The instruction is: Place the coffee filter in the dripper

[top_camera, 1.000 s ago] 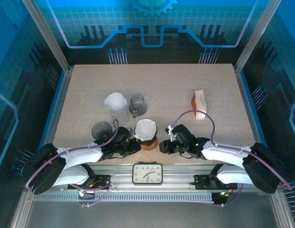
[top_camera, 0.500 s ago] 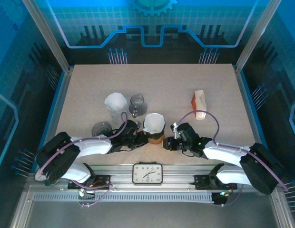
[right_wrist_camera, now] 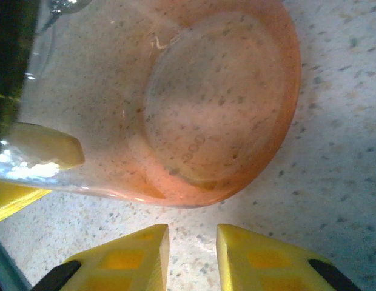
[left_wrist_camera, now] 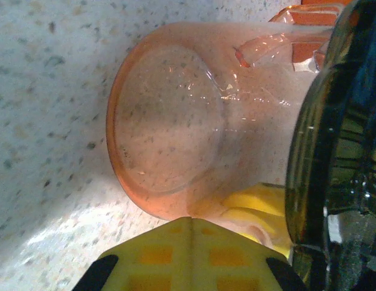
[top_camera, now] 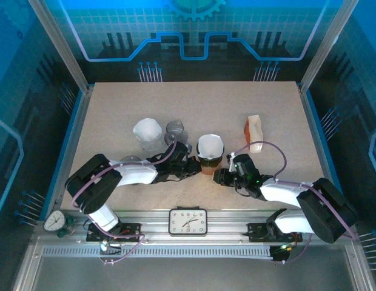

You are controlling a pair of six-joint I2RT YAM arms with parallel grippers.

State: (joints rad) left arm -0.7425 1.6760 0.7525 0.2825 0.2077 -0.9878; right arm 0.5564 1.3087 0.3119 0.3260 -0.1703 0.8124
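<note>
1. The coffee filter (top_camera: 210, 145) is sitting open-mouthed inside the dripper (top_camera: 210, 161), so the main step is looking done. The dripper is standing near the middle of the table (top_camera: 236, 100), a little to the right.
2. The left end effector (top_camera: 191, 165) is meeting the dripper's left side with its fingers closed tight. In the left wrist view a pale yellow finger is showing through the orange glass, and it is apparently the right end effector's.
3. The right end effector (right_wrist_camera: 193, 237) is hovering just near and right of the dripper. Its fingers are standing narrowly apart, gripping nothing and pointing at the orange base.
4. What is likely remaining is drawing both arms back. Whether the filter is seated evenly all round cannot be told.
5. To the far left a second white paper cone (top_camera: 147, 130) and a clear glass vessel (top_camera: 174, 128) are standing side by side. An orange-and-white packet (top_camera: 253, 133) is lying to the far right, well apart from the dripper. A clock (top_camera: 188, 221) is resting on the near rail.
6. Nothing is lying between the end effectors and the dripper. The glass vessel is crowding the left arm's wrist, though, so a careless retreat could be knocking it or tipping the dripper.
</note>
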